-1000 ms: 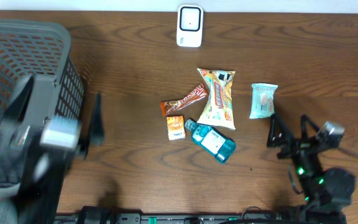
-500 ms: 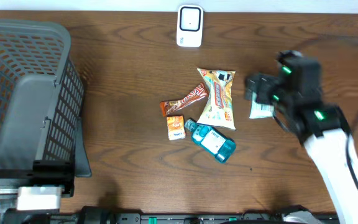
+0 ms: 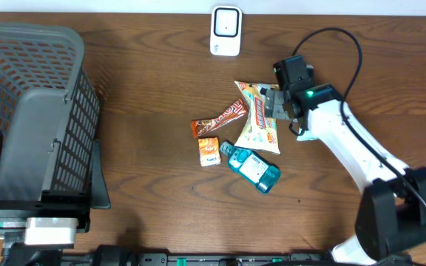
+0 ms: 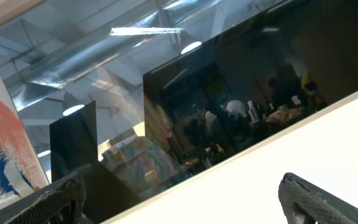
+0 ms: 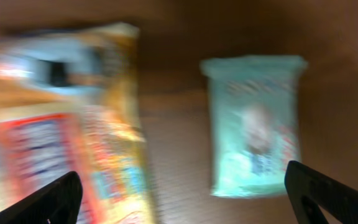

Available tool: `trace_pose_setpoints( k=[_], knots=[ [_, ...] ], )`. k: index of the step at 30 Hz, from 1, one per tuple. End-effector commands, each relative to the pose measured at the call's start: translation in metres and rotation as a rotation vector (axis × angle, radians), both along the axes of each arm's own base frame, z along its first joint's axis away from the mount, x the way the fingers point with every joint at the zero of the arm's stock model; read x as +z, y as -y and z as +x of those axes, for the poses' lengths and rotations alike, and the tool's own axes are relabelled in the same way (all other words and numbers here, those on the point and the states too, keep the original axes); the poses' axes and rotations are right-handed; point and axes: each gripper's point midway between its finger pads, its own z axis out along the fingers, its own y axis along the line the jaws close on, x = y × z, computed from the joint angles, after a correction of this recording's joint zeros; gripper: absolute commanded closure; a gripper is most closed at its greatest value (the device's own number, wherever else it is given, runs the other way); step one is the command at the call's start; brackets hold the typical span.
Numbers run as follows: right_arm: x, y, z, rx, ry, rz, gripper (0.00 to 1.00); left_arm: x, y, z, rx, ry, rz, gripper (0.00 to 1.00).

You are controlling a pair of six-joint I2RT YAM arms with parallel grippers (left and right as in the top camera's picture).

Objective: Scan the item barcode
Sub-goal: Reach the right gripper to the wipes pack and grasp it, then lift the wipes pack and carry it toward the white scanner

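Look right of centre in the overhead view for the right gripper [image 3: 272, 103], poised over the right edge of the snack bag [image 3: 256, 125], jaws spread wide and holding nothing. In the left wrist view, note the left gripper [image 4: 185, 208], jaws likewise wide apart and empty, aimed upward, away from the tabletop [image 3: 146, 170]. Cannot tell for certain which item to scan: in the right wrist view, see the snack bag at left and a mint packet [image 5: 257, 127] at right, both flat on the wood, a little apart, both blurred, the latter hidden under the right arm [image 3: 346, 144] in the overhead view. Treat either as light, soft and crinkly, with slick film likely to slide or buckle under a pinch; expect brittle contents in the snack bag, so squeeze gently. Take hold at a sealed end or along a side edge, not across the puffed middle, and leave the printed faces uncovered. Find no barcode on either upper face; suspect the underside, and plan on turning the item toward the scanner [image 3: 225, 31] at top centre, well apart from the pile. Mind the chocolate bar [image 3: 219, 118] right against the bag's left side and the blue bottle [image 3: 254, 167] just below.
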Motion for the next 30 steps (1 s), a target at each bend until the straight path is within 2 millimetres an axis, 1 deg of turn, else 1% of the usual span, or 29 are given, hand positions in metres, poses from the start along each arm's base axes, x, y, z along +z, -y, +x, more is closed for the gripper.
trace_pose_setpoints(
  k=[1,3,6,11,17,20,22,23,24,25,26,28,30],
  knots=[
    [0.000,0.033,0.002,-0.160,0.045,-0.161,0.01,0.003,-0.001,-0.010,0.006,0.027,0.008,0.02],
    [-0.006,0.034,0.003,-0.160,0.034,-0.174,0.01,0.000,-0.001,-0.008,0.006,0.020,0.008,0.01],
    [-0.009,0.038,0.007,-0.170,0.048,-0.204,0.01,-0.003,-0.001,-0.006,0.006,0.012,0.009,0.02],
    [-0.019,0.049,0.012,-0.130,0.026,-0.319,0.01,-0.005,-0.003,-0.004,0.020,0.003,0.010,0.02],
    [-0.044,0.050,0.013,-0.048,-0.049,-0.383,0.02,-0.010,-0.012,0.000,0.084,-0.017,0.011,0.02],
    [-0.061,0.051,0.010,-0.030,-0.095,-0.403,0.04,-0.005,-0.018,-0.001,0.125,0.005,0.010,0.01],
    [-0.071,0.052,0.006,-0.024,-0.127,-0.415,0.08,0.003,-0.021,-0.005,0.147,0.040,0.009,0.02],
    [-0.079,0.054,0.001,-0.018,-0.160,-0.424,0.12,0.014,-0.022,-0.011,0.158,0.091,0.008,0.01],
    [-0.083,0.054,-0.001,-0.015,-0.175,-0.428,0.17,0.018,-0.022,-0.014,0.159,0.113,0.007,0.01],
    [-0.087,0.054,-0.002,-0.012,-0.186,-0.430,0.24,0.023,-0.022,-0.017,0.159,0.134,0.007,0.02],
    [-0.093,0.055,-0.004,-0.010,-0.201,-0.434,0.41,0.025,-0.021,-0.019,0.159,0.146,0.006,0.02],
    [-0.100,0.056,-0.006,-0.006,-0.218,-0.441,0.56,0.021,-0.022,-0.016,0.158,0.128,0.004,0.01],
    [-0.106,0.056,-0.008,-0.002,-0.235,-0.445,0.64,0.020,-0.022,-0.015,0.157,0.119,0.004,0.01]
  ],
)
